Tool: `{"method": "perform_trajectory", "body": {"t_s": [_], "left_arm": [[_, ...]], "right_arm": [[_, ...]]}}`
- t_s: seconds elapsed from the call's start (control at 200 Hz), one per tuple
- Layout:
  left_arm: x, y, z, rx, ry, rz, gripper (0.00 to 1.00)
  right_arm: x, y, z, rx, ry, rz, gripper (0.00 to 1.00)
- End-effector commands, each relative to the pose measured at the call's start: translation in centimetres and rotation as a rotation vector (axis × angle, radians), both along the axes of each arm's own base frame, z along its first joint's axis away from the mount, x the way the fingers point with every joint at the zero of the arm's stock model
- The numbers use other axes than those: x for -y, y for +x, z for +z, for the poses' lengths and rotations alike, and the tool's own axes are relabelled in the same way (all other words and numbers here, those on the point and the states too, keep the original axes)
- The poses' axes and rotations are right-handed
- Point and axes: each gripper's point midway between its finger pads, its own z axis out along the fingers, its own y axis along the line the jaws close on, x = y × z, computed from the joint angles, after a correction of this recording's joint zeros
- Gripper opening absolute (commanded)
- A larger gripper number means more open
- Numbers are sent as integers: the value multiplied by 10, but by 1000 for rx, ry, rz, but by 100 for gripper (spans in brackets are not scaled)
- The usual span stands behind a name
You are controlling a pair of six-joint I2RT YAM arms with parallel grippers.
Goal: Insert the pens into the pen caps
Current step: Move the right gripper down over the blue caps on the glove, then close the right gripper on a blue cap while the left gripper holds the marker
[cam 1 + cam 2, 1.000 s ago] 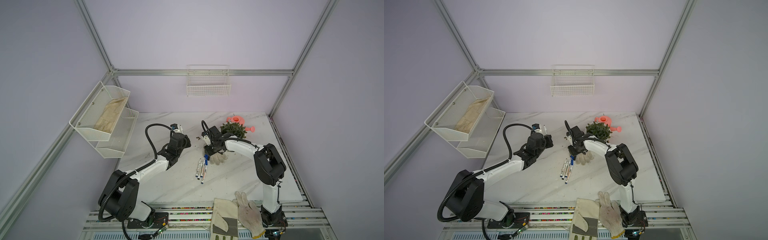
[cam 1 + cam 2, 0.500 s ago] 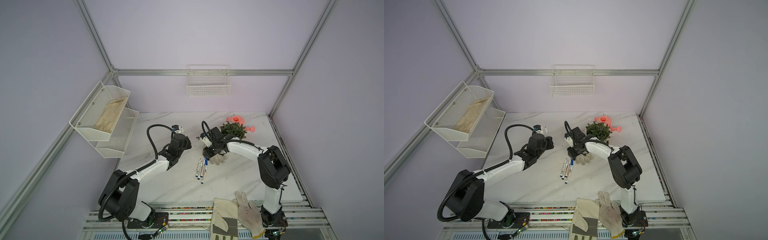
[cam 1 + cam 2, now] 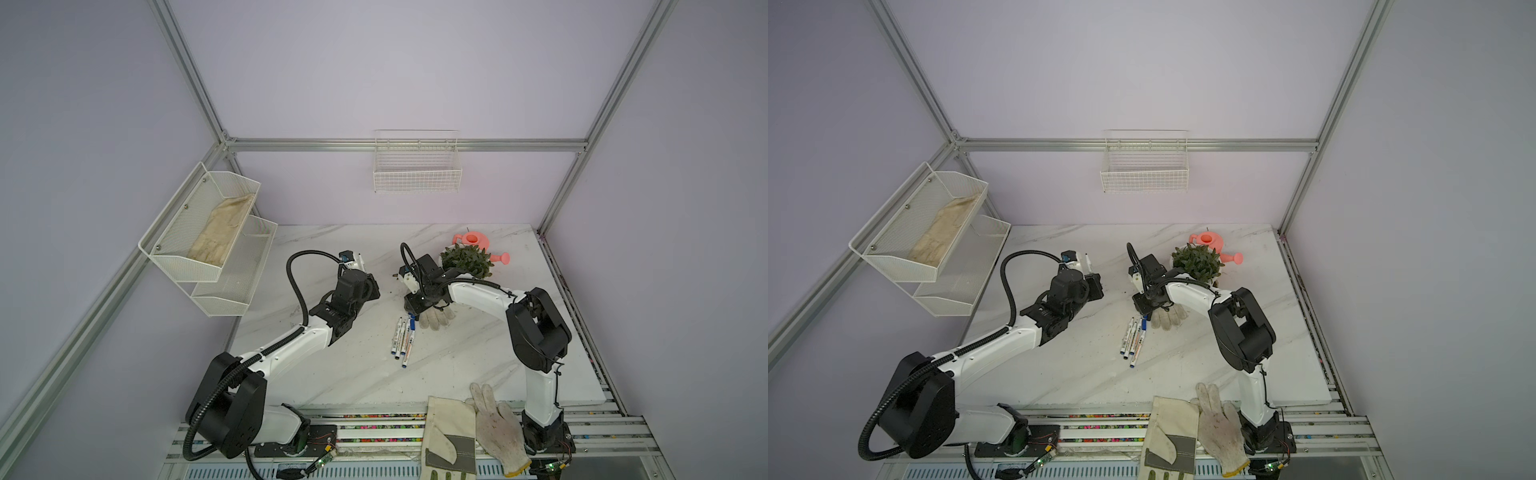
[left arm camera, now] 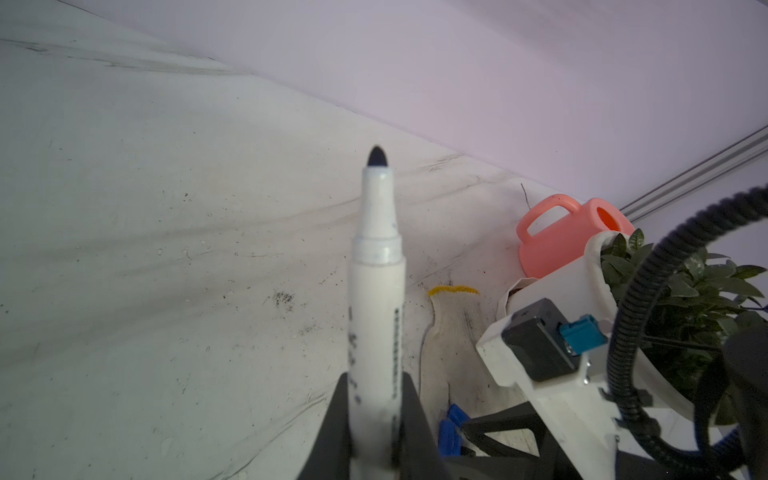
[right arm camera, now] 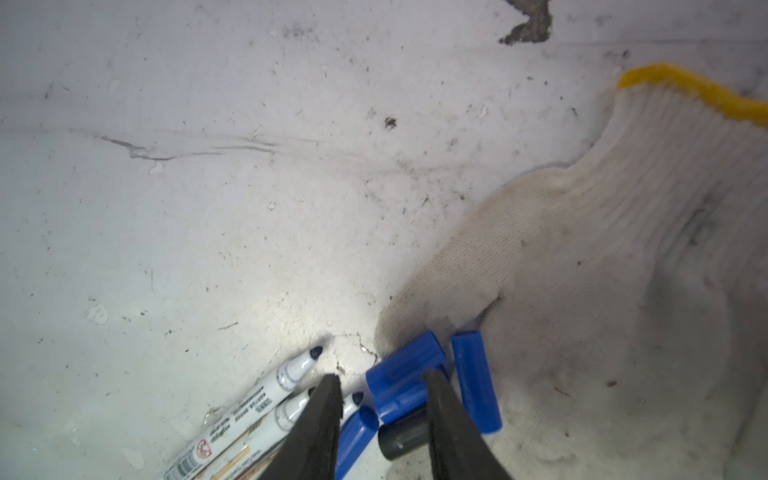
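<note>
Over on the left, the left gripper point(image 4: 376, 399) is clamped tight on an uncapped pen point(image 4: 376, 291). Its dark tip points away, and the barrel print is too blurred to read. In the middle, the loose pens point(image 3: 402, 338) lie side by side, showing a barcode and a red warning symbol, lettering illegible. Just beside their tips, blue caps point(image 5: 405, 365) and one black cap point(image 5: 401, 440) sit against the knitted glove point(image 5: 582, 270). The right gripper point(image 5: 381, 374) hovers there, jaws partly apart, gripping none.
</note>
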Motion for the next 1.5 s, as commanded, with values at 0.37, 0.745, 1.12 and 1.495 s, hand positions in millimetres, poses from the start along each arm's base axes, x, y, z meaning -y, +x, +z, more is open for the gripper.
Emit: {"method": "perform_trajectory", "body": {"t_s": [0.37, 0.745, 1.12, 1.495], "left_arm": [[-8, -13, -17, -11, 21, 8, 0], [-8, -16, -18, -14, 22, 0, 0], [-4, -12, -18, -21, 16, -12, 0], [-3, -12, -16, -17, 27, -20, 0]], "right_arm": [[-3, -8, -22, -51, -80, -11, 33], [-8, -10, -35, 6, -202, 10, 32], [-11, 7, -11, 95, -180, -33, 32], [-8, 4, -29, 35, -213, -77, 32]]}}
